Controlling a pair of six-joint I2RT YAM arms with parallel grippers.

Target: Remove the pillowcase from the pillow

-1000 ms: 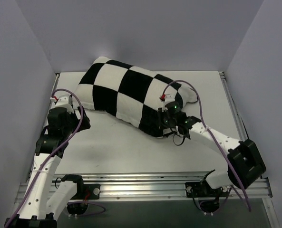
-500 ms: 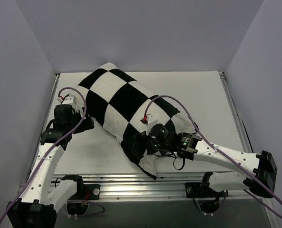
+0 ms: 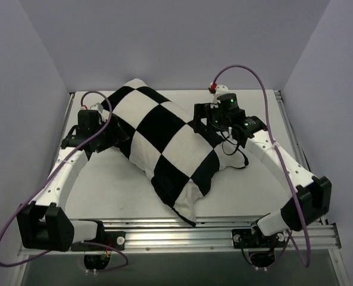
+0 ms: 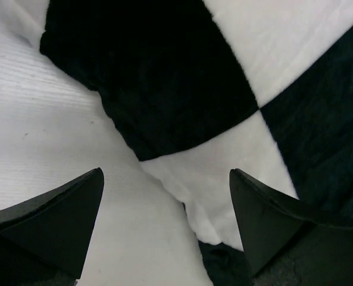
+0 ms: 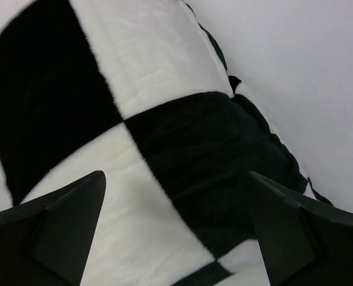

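- Release: right gripper (image 5: pixel 177 174) has let go, jaws spread, above the soft black-and-white checkered pillowcase's (image 3: pixel 164 149) far-right side.
- Empty, the left gripper (image 4: pixel 165 173) gapes at its left edge.
- Still stuffed, it runs from the desk's (image 3: pixel 247 190) far-left corner to the near edge; regrasp needed.

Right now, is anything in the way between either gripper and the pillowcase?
Nothing visible. The left gripper is open at the left edge of the pillowcase, with only bare table and checkered fabric in front of it. The right gripper is open over the right side, with only fabric beneath it.

Checkered pillowcase (image 3: pixel 164 149) — plump, lying diagonally.
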